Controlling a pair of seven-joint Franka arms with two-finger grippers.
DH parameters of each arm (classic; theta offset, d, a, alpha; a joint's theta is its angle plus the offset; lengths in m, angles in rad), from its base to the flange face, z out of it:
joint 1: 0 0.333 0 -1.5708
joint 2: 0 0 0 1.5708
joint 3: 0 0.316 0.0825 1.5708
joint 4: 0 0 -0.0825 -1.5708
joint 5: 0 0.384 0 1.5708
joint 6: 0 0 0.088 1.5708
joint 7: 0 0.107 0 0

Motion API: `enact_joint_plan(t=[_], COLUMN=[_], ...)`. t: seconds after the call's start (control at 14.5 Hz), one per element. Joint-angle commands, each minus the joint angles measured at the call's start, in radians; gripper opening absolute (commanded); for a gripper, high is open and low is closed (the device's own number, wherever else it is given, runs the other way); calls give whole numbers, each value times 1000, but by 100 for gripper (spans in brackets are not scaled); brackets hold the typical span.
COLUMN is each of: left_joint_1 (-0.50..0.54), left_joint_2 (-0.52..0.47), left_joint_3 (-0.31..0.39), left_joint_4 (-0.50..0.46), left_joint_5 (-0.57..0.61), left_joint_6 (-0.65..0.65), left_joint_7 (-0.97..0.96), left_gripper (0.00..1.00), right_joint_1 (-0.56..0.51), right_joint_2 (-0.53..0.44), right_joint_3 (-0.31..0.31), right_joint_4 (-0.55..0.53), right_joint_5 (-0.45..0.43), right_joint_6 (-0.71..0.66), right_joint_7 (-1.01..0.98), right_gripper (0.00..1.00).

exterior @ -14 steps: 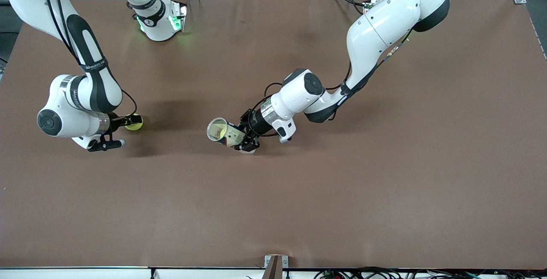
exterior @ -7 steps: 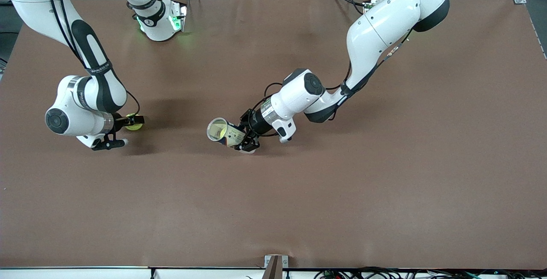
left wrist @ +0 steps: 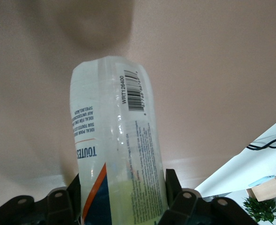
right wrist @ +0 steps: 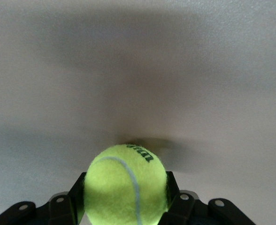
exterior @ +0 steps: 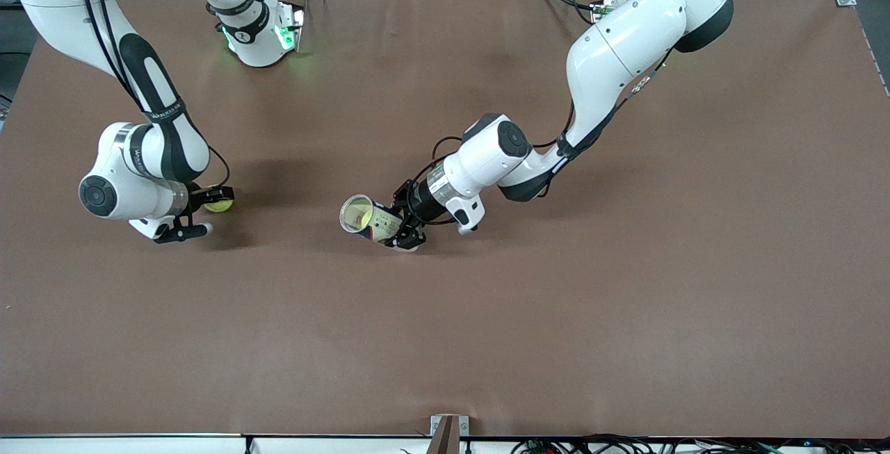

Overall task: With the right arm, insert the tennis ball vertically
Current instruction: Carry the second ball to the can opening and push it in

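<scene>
The right gripper (exterior: pixel 217 200) is clamped on the yellow tennis ball (exterior: pixel 220 204), its fingers (right wrist: pixel 173 190) pressed against the ball's two sides, low over the brown table (exterior: pixel 626 301) at the right arm's end. Well apart from it, over mid-table, the left gripper (exterior: pixel 402 226) grips the base end of a clear ball tube (exterior: pixel 368 217). The tube is tilted, its open mouth pointing toward the right gripper.

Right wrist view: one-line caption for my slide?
Right hand grips the tennis ball above the brown table.
</scene>
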Motion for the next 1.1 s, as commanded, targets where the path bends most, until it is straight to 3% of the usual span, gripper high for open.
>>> enact_joint_plan(t=[0.0, 0.34, 0.55, 0.69, 1.03], left_joint_1=[4, 0, -5, -8, -12], left_joint_2=[-15, -15, -15, -13, -7], left_joint_3=[-16, -15, -16, -15, -15], left_joint_4=[-17, -14, -13, -13, -8], left_joint_5=[-25, -24, -22, -21, -24], left_joint_6=[-3, -2, -2, 1, 1], left_joint_7=[7, -12, -16, -15, -16], left_gripper=[69, 69, 69, 69, 70], right_joint_1=[-5, 53, 104, 170, 285], right_joint_2=[-29, -67, -66, -66, -64], right_joint_3=[18, 18, 19, 19, 18], right_joint_4=[26, 306, 458, 516, 598], right_joint_5=[-16, -3, 1, 4, 180], right_joint_6=[-68, -431, -577, -616, -639], right_joint_7=[-31, -2, 117, 229, 525], right_gripper=[46, 42, 42, 42, 42])
